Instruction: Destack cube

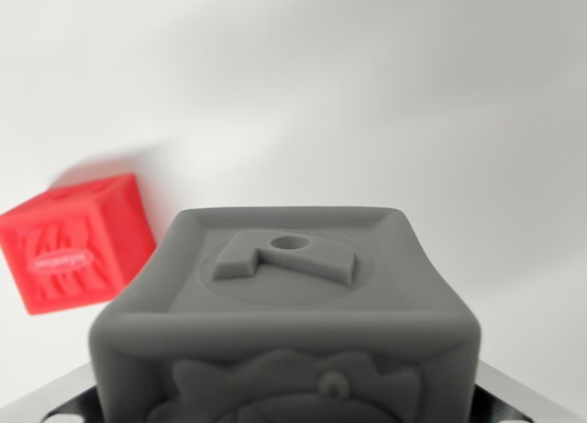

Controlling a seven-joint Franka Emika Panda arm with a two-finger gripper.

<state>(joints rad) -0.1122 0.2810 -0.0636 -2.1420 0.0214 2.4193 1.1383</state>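
A grey cube [286, 304] with raised relief on its faces fills the lower middle of the wrist view, very close to the camera. My gripper [286, 400] is shut on it. Only dark, shiny bits of the fingers [525, 397] show at the bottom corners, pressed against the cube's sides. A red cube [78, 244] with an embossed face lies apart on the white surface at the wrist view's left, looking tilted and slightly blurred. It does not touch the grey cube.
A plain white surface [367, 102] spreads behind and around both cubes, with soft shadows across it. No other objects or edges show.
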